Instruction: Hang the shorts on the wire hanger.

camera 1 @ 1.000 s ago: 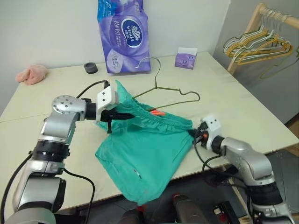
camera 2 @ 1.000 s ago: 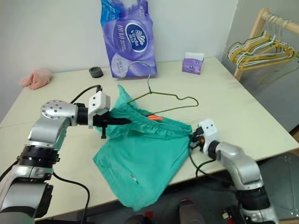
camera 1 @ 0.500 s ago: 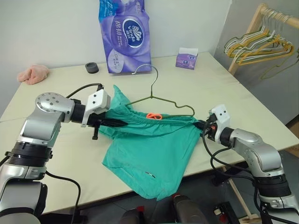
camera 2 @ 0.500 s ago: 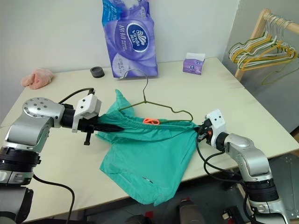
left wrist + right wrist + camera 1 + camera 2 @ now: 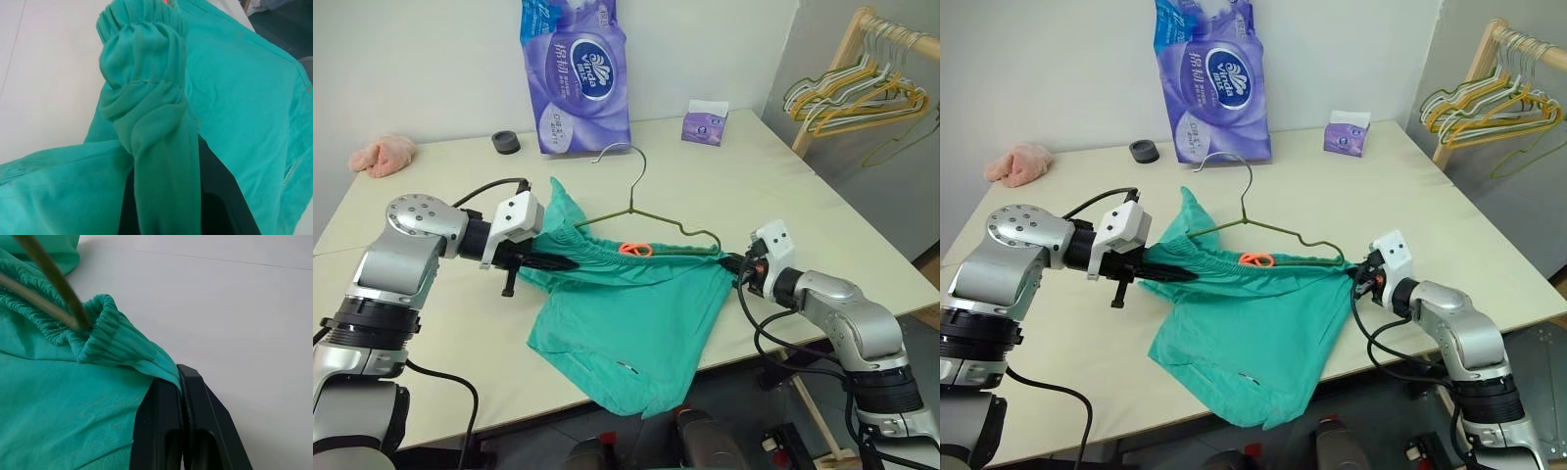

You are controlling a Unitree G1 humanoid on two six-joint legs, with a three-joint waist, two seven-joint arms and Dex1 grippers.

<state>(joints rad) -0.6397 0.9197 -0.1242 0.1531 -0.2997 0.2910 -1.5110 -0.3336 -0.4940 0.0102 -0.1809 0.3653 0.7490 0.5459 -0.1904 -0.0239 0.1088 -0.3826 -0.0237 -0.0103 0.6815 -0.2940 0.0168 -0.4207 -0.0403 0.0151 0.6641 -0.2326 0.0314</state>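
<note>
The shorts (image 5: 636, 323) are teal green with an orange drawstring (image 5: 633, 249). The wire hanger (image 5: 646, 211) is olive-grey.

We see our left gripper (image 5: 560, 261) and right gripper (image 5: 736, 264) pinching opposite waistband ends of the teal shorts (image 5: 626, 323), stretched between them; the wire hanger (image 5: 641, 211) has its lower part inside the waistband, above the table (image 5: 803, 211).
</note>
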